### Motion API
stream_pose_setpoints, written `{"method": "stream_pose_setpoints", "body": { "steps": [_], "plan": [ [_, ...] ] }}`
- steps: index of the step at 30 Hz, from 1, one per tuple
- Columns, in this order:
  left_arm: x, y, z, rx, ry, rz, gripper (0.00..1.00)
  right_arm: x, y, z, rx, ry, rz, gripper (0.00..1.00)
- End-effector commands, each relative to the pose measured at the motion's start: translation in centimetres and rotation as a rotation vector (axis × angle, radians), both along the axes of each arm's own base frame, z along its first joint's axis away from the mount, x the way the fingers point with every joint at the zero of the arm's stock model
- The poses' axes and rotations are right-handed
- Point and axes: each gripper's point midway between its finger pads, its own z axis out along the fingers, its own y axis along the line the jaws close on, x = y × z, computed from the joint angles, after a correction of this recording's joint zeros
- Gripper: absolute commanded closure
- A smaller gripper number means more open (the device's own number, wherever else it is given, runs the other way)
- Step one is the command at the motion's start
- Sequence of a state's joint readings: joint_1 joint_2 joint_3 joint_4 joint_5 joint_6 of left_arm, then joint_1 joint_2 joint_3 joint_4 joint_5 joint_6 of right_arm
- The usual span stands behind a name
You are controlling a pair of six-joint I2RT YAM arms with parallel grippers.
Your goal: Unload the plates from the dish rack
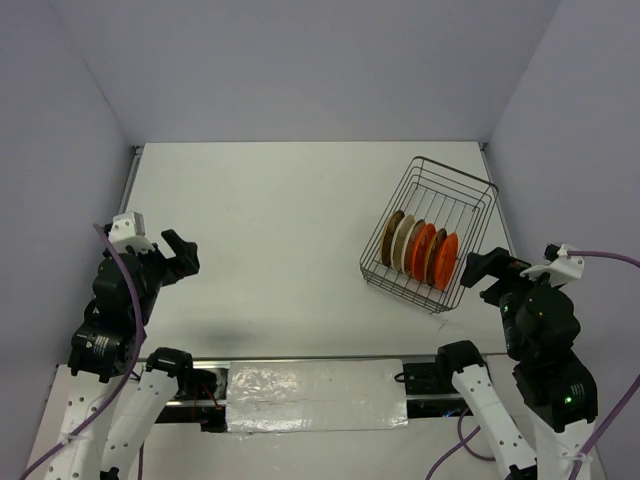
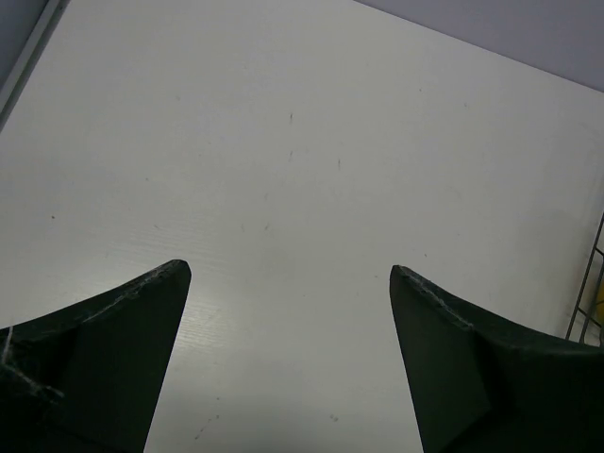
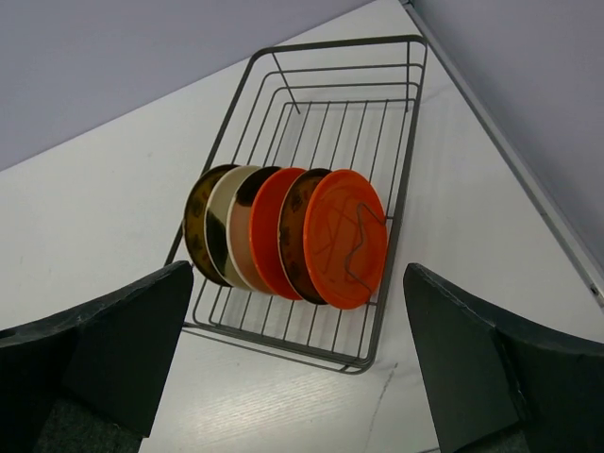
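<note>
Unloading not yet begun: the plates (image 3: 293, 236) stand upright in the dish rack (image 3: 330, 85) at right; left gripper (image 2: 289, 267) and right gripper (image 3: 298, 267) hang spread, empty.

Left gripper (image 2: 290, 268) reads wide apart on my feed, dark fingers (image 2: 104, 349) low in frame. White table (image 2: 283, 142) fills the gap between the jaws and runs ahead. Sliver of wire rack (image 2: 586, 293) outside the right jaw.

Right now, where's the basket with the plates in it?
In the top view the dish rack sits at the right of the table, just ahead of the right gripper, holding upright plates.
</note>
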State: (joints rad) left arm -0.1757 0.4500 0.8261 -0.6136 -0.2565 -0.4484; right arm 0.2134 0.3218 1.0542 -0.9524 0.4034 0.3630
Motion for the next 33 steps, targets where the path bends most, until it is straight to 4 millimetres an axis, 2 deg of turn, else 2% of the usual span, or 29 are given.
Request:
{"method": "stream_pose_setpoints", "body": {
  "steps": [1,5,7,10,11,14,16,17,18,20,21,23,27,33],
  "plan": [
    [0.5,0.0,0.9,-0.004,-0.031,0.01,0.01,-0.3,0.3,1.0,0.023,-0.045,0.017,0.0],
    [0.5,0.2,0.8,-0.003,-0.027,0.019,0.01,-0.3,2.6,2.2,0.068,-0.134,0.144,0.0],
    [0.5,0.3,0.8,-0.003,-0.026,0.024,0.01,0.3,3.2,2.0,0.087,-0.133,0.168,0.0],
    [0.5,0.5,0.6,-0.001,-0.015,0.039,0.0,2.5,3.1,-0.6,0.078,-0.001,0.123,0.0],
    [0.5,0.5,0.6,-0.002,-0.014,0.039,0.0,4.0,3.0,-2.3,0.071,0.091,0.085,0.0],
    [0.6,0.3,0.5,-0.001,-0.01,0.031,0.01,6.3,2.0,-5.3,0.068,0.211,-0.03,0.01],
    [0.8,0.2,0.3,0.002,-0.002,0.023,0.0,7.3,1.3,-5.8,0.108,0.202,-0.115,0.07],
    [0.8,0.0,0.2,0.002,0.002,0.017,0.01,8.1,1.3,-7.1,0.1,0.221,-0.127,0.19],
    [0.9,-0.1,0.0,0.003,0.008,0.012,0.0,9.4,1.6,-6.9,0.109,0.188,-0.121,0.26],
    [1.0,-0.4,0.0,0.005,0.016,0.0,0.0,10.5,1.3,-8.2,0.097,0.24,-0.158,0.38],
    [1.0,-0.5,-0.1,0.007,0.02,-0.007,0.01,11.2,1.2,-9.9,0.069,0.315,-0.183,0.42],
    [1.0,-0.8,-0.2,0.008,0.023,-0.016,0.01,12.2,0.9,-11.4,0.045,0.358,-0.217,0.55],
    [0.9,-1.0,-0.2,0.009,0.021,-0.023,0.0,13.0,1.0,-13.6,0.041,0.385,-0.209,0.55],
    [1.0,-1.2,-0.3,0.012,0.027,-0.033,0.01,14.5,0.7,-15.7,0.043,0.421,-0.19,0.55]
  ]
}}
